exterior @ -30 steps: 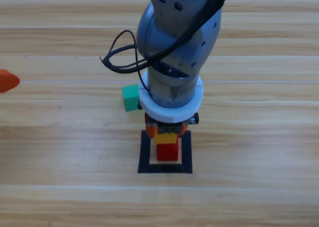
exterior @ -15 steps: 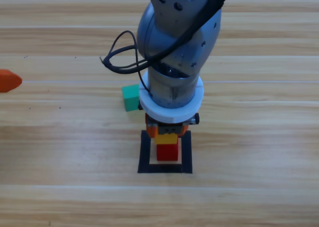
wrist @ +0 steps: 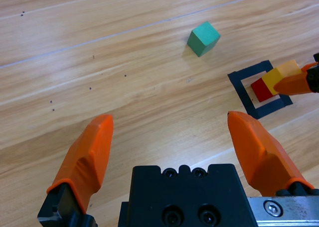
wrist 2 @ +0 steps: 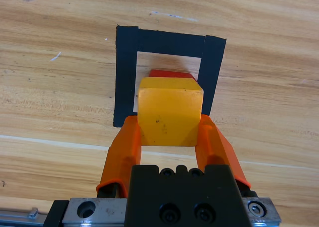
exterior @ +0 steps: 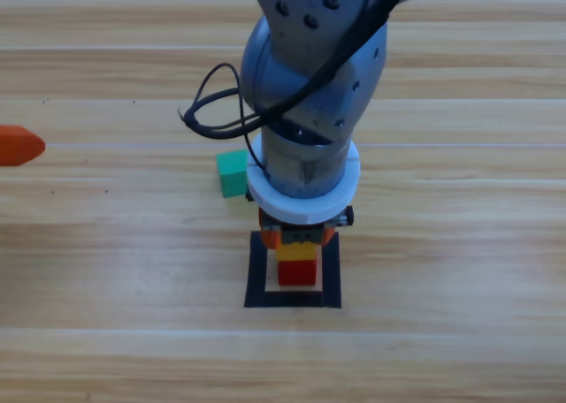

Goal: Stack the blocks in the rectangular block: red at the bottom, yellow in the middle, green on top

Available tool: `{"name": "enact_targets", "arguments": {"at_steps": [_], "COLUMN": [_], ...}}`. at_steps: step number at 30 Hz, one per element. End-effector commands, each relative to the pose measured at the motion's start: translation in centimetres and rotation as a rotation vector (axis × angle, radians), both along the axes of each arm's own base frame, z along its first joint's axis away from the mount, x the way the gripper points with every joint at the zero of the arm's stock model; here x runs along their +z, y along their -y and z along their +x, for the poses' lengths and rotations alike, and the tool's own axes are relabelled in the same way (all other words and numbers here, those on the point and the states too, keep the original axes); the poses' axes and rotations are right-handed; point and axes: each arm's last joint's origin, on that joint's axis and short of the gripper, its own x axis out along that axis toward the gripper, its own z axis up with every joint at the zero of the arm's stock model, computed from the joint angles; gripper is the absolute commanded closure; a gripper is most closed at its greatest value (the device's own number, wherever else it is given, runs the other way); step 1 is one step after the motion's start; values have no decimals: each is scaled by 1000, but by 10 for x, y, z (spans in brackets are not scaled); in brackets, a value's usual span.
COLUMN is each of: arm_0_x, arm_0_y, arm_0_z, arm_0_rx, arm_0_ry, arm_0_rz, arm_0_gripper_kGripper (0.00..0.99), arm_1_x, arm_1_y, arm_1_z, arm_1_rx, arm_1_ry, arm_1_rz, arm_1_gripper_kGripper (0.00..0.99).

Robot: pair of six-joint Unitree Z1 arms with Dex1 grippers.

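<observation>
Over tape square [exterior: 257, 270]: right gripper [exterior: 299, 235] clamps yellow cube [wrist 2: 170, 116] above red cube [exterior: 298, 273]; release off-centre and yours topples. Left gripper [wrist: 169, 137] wide, at tabletop's left edge.

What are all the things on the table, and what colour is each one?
Red cube: one, red, inside the tape square.
Yellow cube: one, yellow, on top of the red cube, between the right gripper's jaws.
Green cube: one, teal-green, alone on the wood outside the square.
Tape square: one, black outline, on the table.
Table: one, pale wood.
Right gripper: one, orange jaws, over the square, shut on the yellow cube.
Left gripper: one, orange jaws, open, waiting at the left edge.
</observation>
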Motion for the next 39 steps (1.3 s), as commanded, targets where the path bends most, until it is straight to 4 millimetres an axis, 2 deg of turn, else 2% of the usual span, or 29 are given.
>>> {"name": "enact_targets", "arguments": {"at_steps": [1,5,7,8,9,10,16,19,22,24,25,28,30,35,39], "arm_0_x": [-12,-13,-13,-13,-13,-13,-14,-14,-8,-2,3,16,22,16,6], "arm_0_y": [-1,-1,-2,-2,-2,-2,-2,-2,0,4,7,23,35,66,99], "arm_0_z": [2,2,2,2,2,2,1,1,6,15,26,67,97,174,204], "arm_0_rx": [11,11,10,10,10,10,11,11,19,32,49,95,122,196,188], "arm_0_ry": [-32,-32,-33,-33,-33,-33,-32,-32,-19,-26,-40,-102,-153,-302,-367], "arm_0_rz": [1,1,2,2,2,2,4,4,-10,-24,-39,-70,-85,-100,-94], "arm_0_gripper_kGripper": [13,13,13,13,13,13,13,13,14,14,13,11,10,7,13], "arm_1_x": [-33,-34,-33,-32,-31,-28,-7,10,54,87,111,148,167,174,153], "arm_1_y": [-9,-9,-11,-12,-12,-12,-13,-14,-3,9,20,51,82,139,209], "arm_1_z": [-10,-9,-9,-8,-8,-8,-7,-7,-14,-21,-29,-44,-56,-62,-70], "arm_1_rx": [18,20,20,21,18,18,24,25,25,31,41,43,32,28,45], "arm_1_ry": [-44,-45,-41,-39,-38,-35,6,37,107,156,199,260,296,330,359], "arm_1_rz": [-76,-78,-71,-63,-68,-68,-40,-26,-5,34,60,81,71,57,169], "arm_1_gripper_kGripper": [709,689,580,468,156,11,0,0,0,0,0,0,0,0,0]}}
